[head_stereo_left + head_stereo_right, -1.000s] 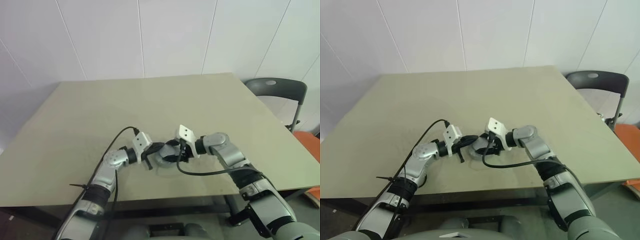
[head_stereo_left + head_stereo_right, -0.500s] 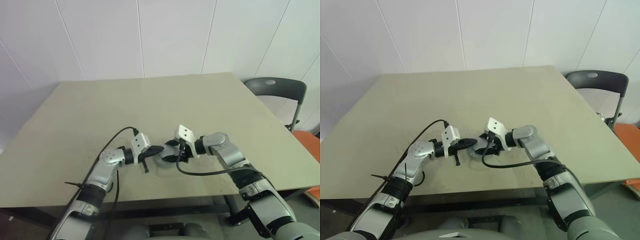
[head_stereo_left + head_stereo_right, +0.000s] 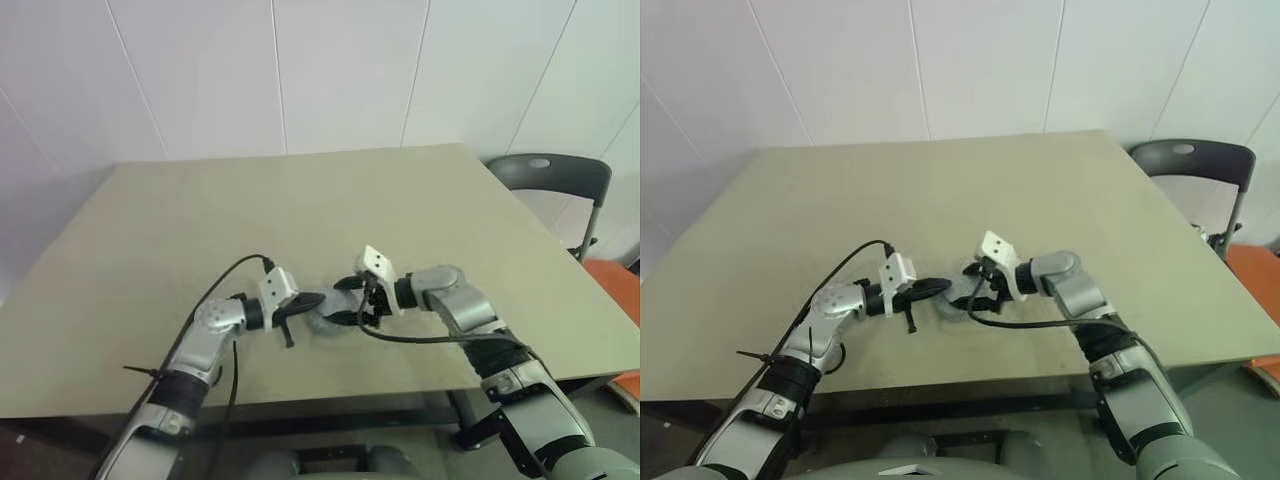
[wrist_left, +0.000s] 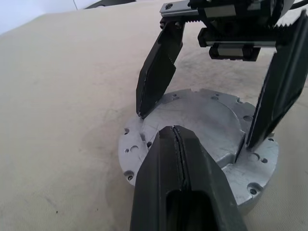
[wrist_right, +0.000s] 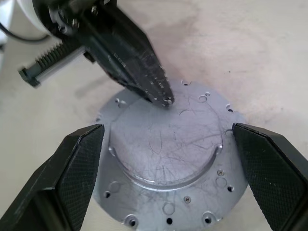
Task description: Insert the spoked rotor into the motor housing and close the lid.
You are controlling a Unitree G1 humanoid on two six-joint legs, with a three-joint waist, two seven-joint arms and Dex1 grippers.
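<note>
Our two arms reach inward and nearly meet at the near middle. Our left gripper (image 4: 179,159) has its jaws pressed together, pointing right. Our right gripper (image 5: 163,178) points left and downward, jaws spread wide.

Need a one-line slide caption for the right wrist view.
Open right gripper straddles the round metal disc on the table; shut left gripper tip over it.

1. One round silvery metal disc (image 5: 168,159), with a raised scratched centre and small holes around its flange, on the table.
2. One beige table (image 3: 300,210).
3. Two grippers: the left gripper (image 4: 178,144) and the right gripper (image 5: 168,168), each with two black fingers.
4. One dark chair (image 3: 548,178) past the table's far right corner.
5. Two black cables, one running along each arm.
</note>
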